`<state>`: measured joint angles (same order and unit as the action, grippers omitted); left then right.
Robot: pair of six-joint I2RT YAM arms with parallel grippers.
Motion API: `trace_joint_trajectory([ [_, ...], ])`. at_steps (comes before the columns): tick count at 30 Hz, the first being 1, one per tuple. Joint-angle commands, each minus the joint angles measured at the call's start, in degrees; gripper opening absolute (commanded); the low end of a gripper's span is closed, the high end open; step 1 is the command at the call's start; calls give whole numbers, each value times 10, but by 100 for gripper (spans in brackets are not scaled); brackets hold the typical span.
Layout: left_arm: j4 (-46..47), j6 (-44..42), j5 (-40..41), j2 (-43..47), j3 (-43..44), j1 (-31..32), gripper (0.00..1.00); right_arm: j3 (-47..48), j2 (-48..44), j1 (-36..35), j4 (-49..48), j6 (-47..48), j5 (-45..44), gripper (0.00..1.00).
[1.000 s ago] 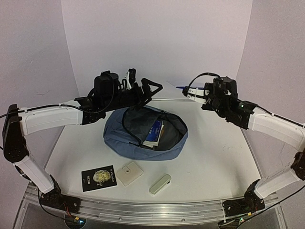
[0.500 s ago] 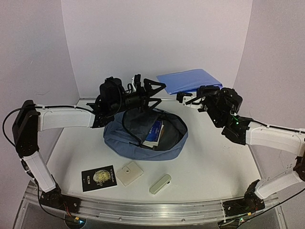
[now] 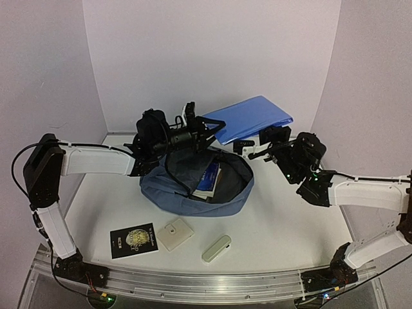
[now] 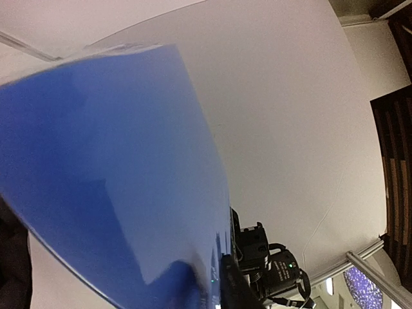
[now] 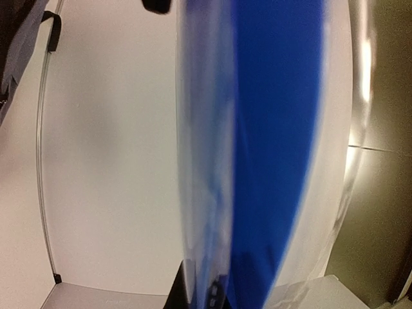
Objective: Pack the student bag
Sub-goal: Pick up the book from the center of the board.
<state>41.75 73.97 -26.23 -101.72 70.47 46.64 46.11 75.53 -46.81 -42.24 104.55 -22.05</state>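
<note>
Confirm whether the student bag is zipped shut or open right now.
Open. The student bag has its mouth gaping wide, and a book shows inside it.

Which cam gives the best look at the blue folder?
Top external: the whole blue folder shows, outline and tilt clear. Left wrist gets only a blurred blue face filling half the frame; right wrist sees it nearly edge-on, blurred.
</note>
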Motion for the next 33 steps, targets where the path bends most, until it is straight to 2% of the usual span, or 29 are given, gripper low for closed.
trace_joint_trajectory([
  [1,64,16,-11,-12,13,-5,14,-8,-15,-9,-61,12,12,1],
  [3,73,23,-11,-15,12,-6,2,-14,-18,-11,-63,11,11,12],
  [5,85,29,-7,-15,6,-9,0,-21,-24,-13,-58,8,11,33],
  [6,93,33,-3,-14,1,-12,0,-27,-29,-15,-54,4,9,40],
  [7,101,37,1,-12,-4,-16,0,-33,-34,-17,-49,-2,7,45],
  [9,105,40,6,-6,-11,-24,0,-51,-47,-19,-29,-14,5,49],
  [13,78,23,2,17,-17,-51,0,-112,-99,-34,36,-36,15,68],
  [17,1,-31,-6,57,-16,-81,0,-122,-173,-66,197,-103,17,82],
  [19,-66,-81,-14,83,-14,-94,0,-78,-201,-76,333,-189,21,87],
  [21,-138,-143,-22,116,-5,-102,0,6,-208,-79,496,-341,36,93],
  [24,-298,-263,-45,154,26,-103,0,150,-163,-75,673,-548,76,98],
  [29,-426,-386,-102,199,38,-104,0,264,-117,-18,788,-742,239,98],
  [33,-493,-425,-122,216,46,-106,0,394,-9,93,894,-833,392,98],
])
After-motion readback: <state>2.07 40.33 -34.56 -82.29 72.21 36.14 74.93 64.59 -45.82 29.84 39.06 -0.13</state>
